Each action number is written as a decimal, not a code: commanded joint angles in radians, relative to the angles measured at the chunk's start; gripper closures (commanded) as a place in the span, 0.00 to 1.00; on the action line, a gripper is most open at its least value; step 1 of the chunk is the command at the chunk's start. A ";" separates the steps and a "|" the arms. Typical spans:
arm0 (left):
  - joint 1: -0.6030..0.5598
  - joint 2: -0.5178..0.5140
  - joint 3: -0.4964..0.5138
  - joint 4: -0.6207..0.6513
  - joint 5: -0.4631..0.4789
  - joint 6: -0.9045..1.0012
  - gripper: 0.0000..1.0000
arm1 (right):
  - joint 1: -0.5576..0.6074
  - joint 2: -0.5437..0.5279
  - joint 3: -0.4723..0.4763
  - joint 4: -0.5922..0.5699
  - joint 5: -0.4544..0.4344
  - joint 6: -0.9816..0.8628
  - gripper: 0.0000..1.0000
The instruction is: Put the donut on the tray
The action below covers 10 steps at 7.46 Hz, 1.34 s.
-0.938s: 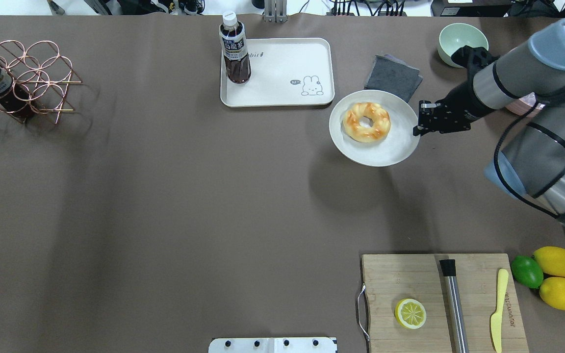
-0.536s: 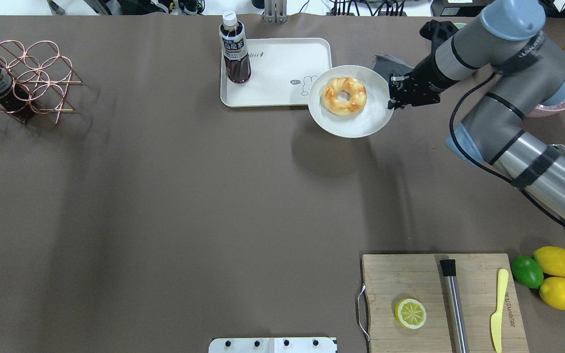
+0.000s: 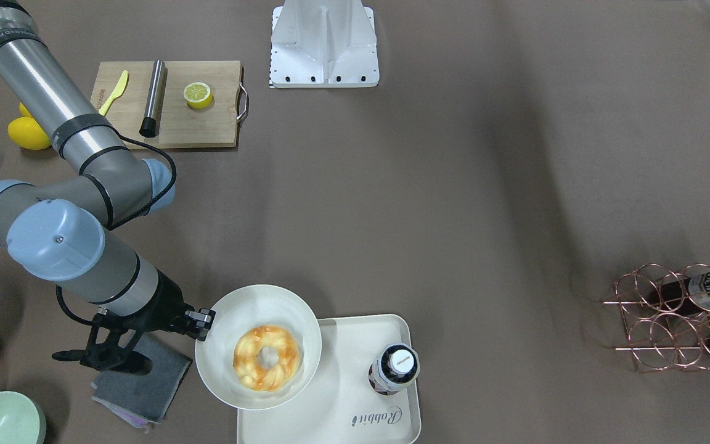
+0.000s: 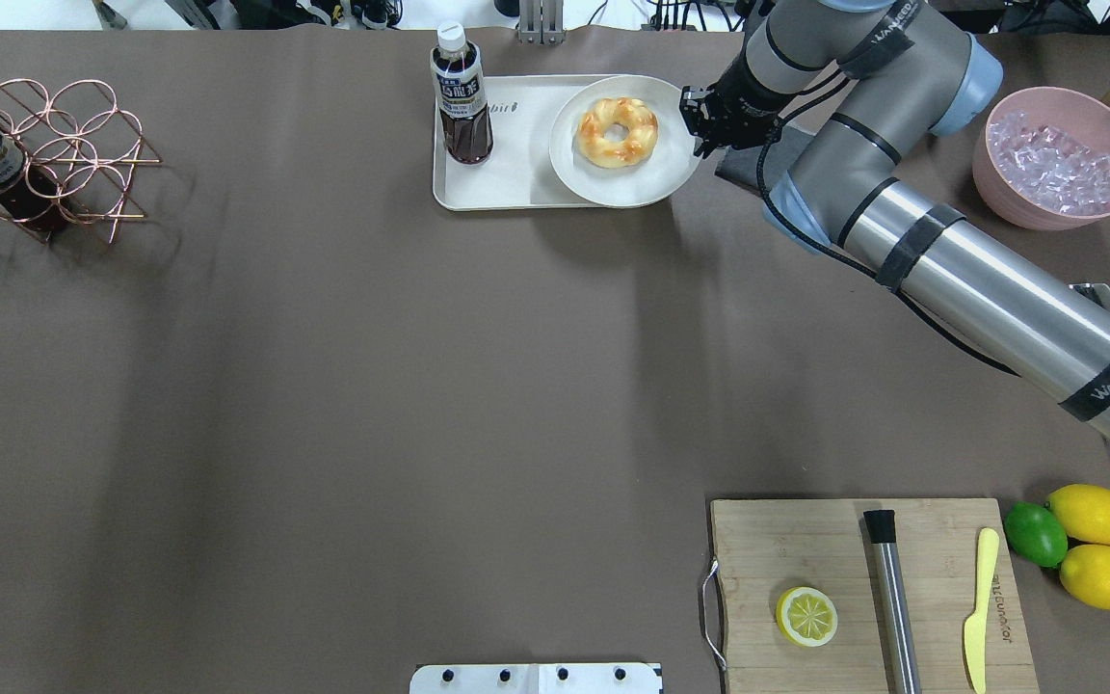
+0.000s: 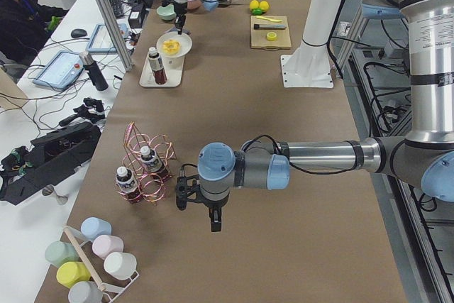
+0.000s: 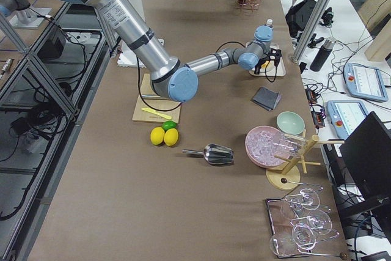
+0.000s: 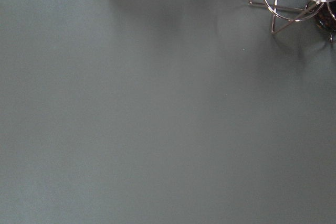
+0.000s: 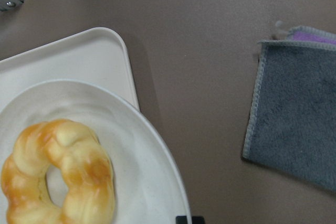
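The donut (image 4: pixel 618 131) is a golden twisted ring lying on a round off-white plate (image 4: pixel 656 178). My right gripper (image 4: pixel 695 120) is shut on the plate's right rim and holds it above the right half of the cream tray (image 4: pixel 516 173). In the front-facing view the donut (image 3: pixel 267 358) and plate (image 3: pixel 250 308) overlap the tray (image 3: pixel 355 370), with the right gripper (image 3: pixel 204 325) at the plate's edge. The right wrist view shows the donut (image 8: pixel 58 177) over the tray's corner (image 8: pixel 68 61). My left gripper (image 5: pixel 214 225) hangs over bare table near the wire rack; I cannot tell whether it is open.
A dark drink bottle (image 4: pixel 462 96) stands on the tray's left end. A grey cloth (image 3: pixel 139 376) lies under the right wrist. A pink bowl of ice (image 4: pixel 1056 159), a cutting board (image 4: pixel 863 588) with a halved lemon, and a copper wire rack (image 4: pixel 44 159) stand around.
My right arm has carried the plate with the donut left and away from me, from the bare table to above the tray's right half. The grip on the rim is unchanged.
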 commanded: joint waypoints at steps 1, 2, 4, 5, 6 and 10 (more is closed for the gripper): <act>0.001 -0.009 -0.001 0.000 0.000 -0.002 0.02 | -0.014 0.128 -0.184 0.002 -0.034 0.004 1.00; 0.001 -0.010 -0.001 0.000 0.000 -0.002 0.02 | -0.017 0.180 -0.240 0.003 -0.035 0.004 1.00; 0.002 -0.014 -0.003 0.000 0.000 -0.002 0.02 | -0.038 0.204 -0.252 0.005 -0.070 0.006 1.00; 0.001 -0.015 -0.003 0.000 0.000 -0.002 0.02 | -0.044 0.205 -0.260 0.005 -0.079 0.030 1.00; 0.002 -0.017 -0.003 0.000 0.000 -0.002 0.02 | -0.044 0.205 -0.263 0.007 -0.082 0.033 1.00; 0.001 -0.021 0.003 0.000 0.002 -0.002 0.02 | -0.049 0.201 -0.279 0.092 -0.120 0.086 0.00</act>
